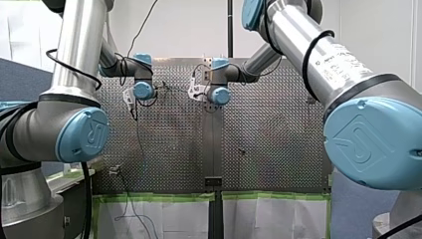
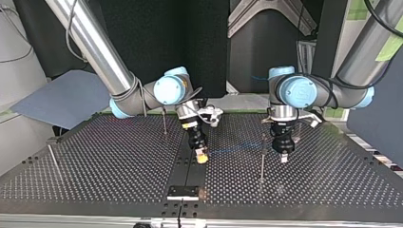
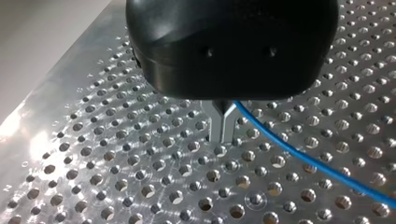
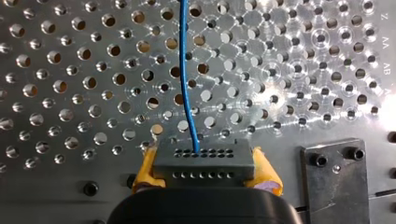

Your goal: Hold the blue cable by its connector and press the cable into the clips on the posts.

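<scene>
A thin blue cable [image 4: 183,70] rises out of a grey connector block [image 4: 204,164]. My right gripper [image 4: 204,151] is shut on that block, one yellow pad [image 4: 145,168] on each side. In the top view my right gripper [image 2: 202,158] hangs just above the table near the middle. The blue cable [image 2: 237,151] runs faintly from it toward my left gripper [image 2: 283,158]. In the left wrist view my left gripper [image 3: 223,139] has its metal fingers close together. The blue cable [image 3: 299,154] runs out from between them over the perforated plate. A thin post [image 2: 262,159] stands beside my left gripper.
Another thin post [image 2: 164,121] stands behind my right gripper, and a leaning one [image 2: 52,156] near the top view's left edge. A small bolted plate [image 2: 183,191] sits at the table's near edge, and a bolted plate [image 4: 332,179] lies beside my right gripper.
</scene>
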### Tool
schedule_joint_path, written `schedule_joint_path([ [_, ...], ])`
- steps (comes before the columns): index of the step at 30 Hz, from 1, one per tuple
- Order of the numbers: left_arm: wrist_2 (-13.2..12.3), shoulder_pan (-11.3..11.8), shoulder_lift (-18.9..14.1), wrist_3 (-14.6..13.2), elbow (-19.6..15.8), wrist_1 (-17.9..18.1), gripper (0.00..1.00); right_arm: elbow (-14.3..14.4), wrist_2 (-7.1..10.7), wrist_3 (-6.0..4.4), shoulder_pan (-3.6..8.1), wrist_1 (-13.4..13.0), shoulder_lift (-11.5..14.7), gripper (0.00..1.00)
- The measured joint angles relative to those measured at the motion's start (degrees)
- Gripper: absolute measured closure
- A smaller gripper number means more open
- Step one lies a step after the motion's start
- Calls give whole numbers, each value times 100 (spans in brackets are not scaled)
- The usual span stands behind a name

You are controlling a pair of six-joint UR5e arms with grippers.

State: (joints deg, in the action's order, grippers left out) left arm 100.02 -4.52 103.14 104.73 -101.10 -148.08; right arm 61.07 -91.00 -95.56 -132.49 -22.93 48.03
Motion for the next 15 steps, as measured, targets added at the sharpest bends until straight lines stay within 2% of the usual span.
schedule_joint_path([
  [4,22,-32,-1,-57,-2,-8,92,-2,2,-1,5,-1,-1,100],
  [5,25,-36,-1,-63,-2,-9,25,-2,3,-1,6,-1,-1,100],
  [6,29,-39,-1,-70,-3,-10,25,-2,3,-2,5,0,-2,100],
  [7,46,-48,0,-89,-3,-21,9,-2,5,-2,6,2,-3,100],
  [8,71,-56,-1,-115,-3,-42,0,-2,6,-2,6,6,-3,100],
  [12,238,-78,-1,-255,-1,-200,0,-1,10,0,3,47,-2,100],
  [15,382,-92,-4,-239,0,-347,0,-1,8,9,-5,97,-1,100],
])
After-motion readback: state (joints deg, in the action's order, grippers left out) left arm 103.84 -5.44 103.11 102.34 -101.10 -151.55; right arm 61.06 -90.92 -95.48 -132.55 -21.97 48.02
